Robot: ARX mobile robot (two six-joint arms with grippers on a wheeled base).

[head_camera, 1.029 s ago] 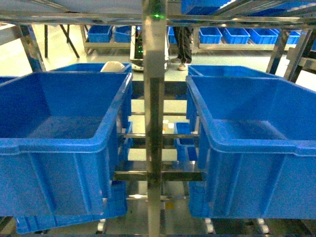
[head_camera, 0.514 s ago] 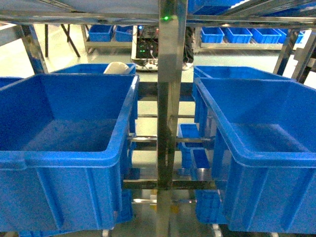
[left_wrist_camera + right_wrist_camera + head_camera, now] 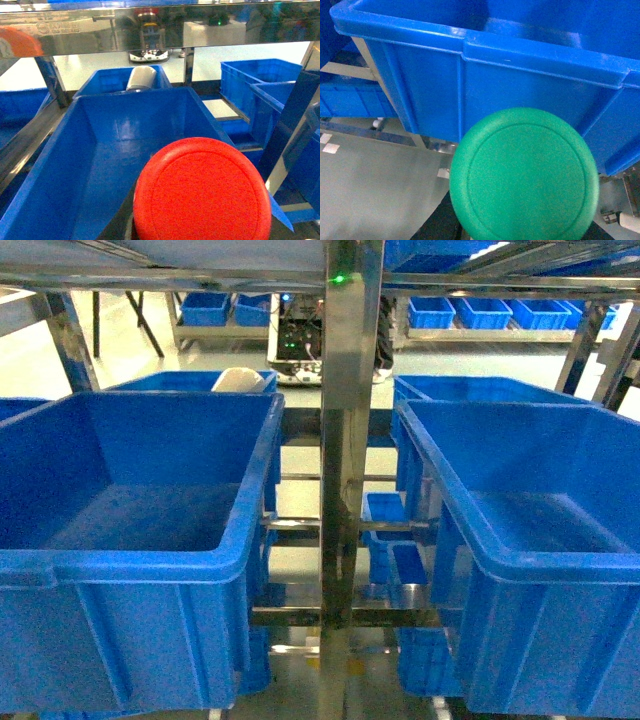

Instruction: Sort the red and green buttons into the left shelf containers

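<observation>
In the left wrist view a red button fills the lower middle, cap toward the camera. It hangs over the near right corner of a deep blue container, gripped by my left gripper, of which only a dark finger shows. In the right wrist view the green button hangs in my right gripper, whose dark finger peeks out below. It sits low, in front of a blue bin's outer wall. Neither gripper shows in the head view, where the left shelf container stands left of the post.
A steel shelf post stands between the left container and a second blue bin on the right. Behind the left container another bin holds a white object. A steel shelf beam runs overhead. Grey floor lies below the right gripper.
The head view has shifted: the post now sits further right in the frame and both bins look nearer and larger. Most of the shift came in the first half second.
</observation>
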